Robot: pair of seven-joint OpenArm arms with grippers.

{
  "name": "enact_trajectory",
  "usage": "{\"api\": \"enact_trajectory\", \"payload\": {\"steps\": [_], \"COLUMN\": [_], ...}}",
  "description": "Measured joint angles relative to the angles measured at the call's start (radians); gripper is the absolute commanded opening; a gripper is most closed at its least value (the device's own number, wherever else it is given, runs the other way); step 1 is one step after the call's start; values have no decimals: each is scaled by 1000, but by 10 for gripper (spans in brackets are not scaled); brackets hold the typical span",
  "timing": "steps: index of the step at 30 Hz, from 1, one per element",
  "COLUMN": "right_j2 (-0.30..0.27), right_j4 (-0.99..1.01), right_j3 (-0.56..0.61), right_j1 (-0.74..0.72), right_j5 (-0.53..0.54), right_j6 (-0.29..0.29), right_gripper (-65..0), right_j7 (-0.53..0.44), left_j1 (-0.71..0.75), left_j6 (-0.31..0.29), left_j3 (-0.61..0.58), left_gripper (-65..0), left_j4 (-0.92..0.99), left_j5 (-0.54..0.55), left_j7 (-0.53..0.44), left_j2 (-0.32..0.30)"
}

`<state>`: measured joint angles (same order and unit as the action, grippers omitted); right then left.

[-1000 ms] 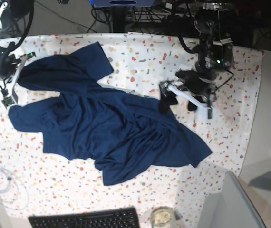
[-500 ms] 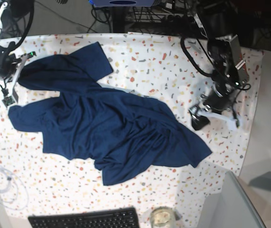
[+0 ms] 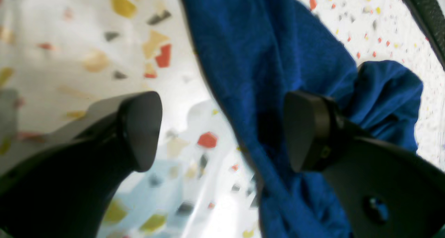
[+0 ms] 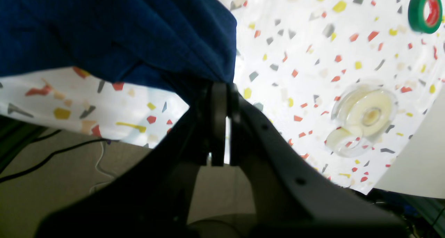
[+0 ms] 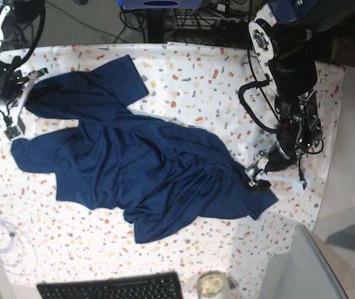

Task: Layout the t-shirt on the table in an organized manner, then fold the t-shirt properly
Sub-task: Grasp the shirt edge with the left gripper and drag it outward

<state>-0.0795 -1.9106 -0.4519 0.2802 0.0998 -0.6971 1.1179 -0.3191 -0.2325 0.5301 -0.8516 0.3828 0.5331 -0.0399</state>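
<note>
The navy t-shirt (image 5: 146,168) lies crumpled across the middle of the speckled table (image 5: 190,75). My left gripper (image 5: 272,178) is at the shirt's lower right corner. In the left wrist view it is open (image 3: 222,132), low over the table (image 3: 87,39), and the shirt's edge (image 3: 264,57) runs between the fingers, close to the right finger (image 3: 306,130). My right gripper (image 5: 25,92) is at the shirt's far left edge. In the right wrist view it is shut (image 4: 220,88) on a fold of the shirt (image 4: 121,32), near the table's edge.
A black keyboard (image 5: 112,288) and a glass jar (image 5: 212,285) sit at the front edge. A white cable coil (image 5: 0,240) lies at the front left. A green tape roll (image 4: 425,11) and a clear tape roll (image 4: 363,116) lie near the right gripper.
My left arm has swung right and then down, from the shirt's upper right edge to its lower right corner. The right arm and the shirt have not moved.
</note>
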Motion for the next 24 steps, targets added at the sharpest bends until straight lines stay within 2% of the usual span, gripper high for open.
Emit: {"api": "enact_trajectory", "payload": {"steps": [5, 14, 16, 23, 24], "right_j2": [0, 0, 0, 0, 0], "right_j4": [0, 0, 0, 0, 0], "right_j3": [0, 0, 0, 0, 0], "right_j1": [0, 0, -1, -3, -3], "right_j5": [0, 0, 0, 0, 0], "right_j6": [0, 0, 0, 0, 0], "right_gripper": [-648, -648, -648, -648, -648], "right_j7": [1, 1, 1, 1, 1], "left_j1": [-44, -38, -35, 10, 12], "left_j6": [-6, -13, -11, -12, -12], "left_j3": [-1, -1, -2, 2, 5], "left_gripper": [-140, -156, -232, -650, -650], "left_j4": [81, 87, 90, 99, 99], "left_j5": [8, 14, 13, 33, 35], "left_j7": [-15, -28, -30, -38, -40], "left_j2": [-6, -8, -8, -13, -13]}}
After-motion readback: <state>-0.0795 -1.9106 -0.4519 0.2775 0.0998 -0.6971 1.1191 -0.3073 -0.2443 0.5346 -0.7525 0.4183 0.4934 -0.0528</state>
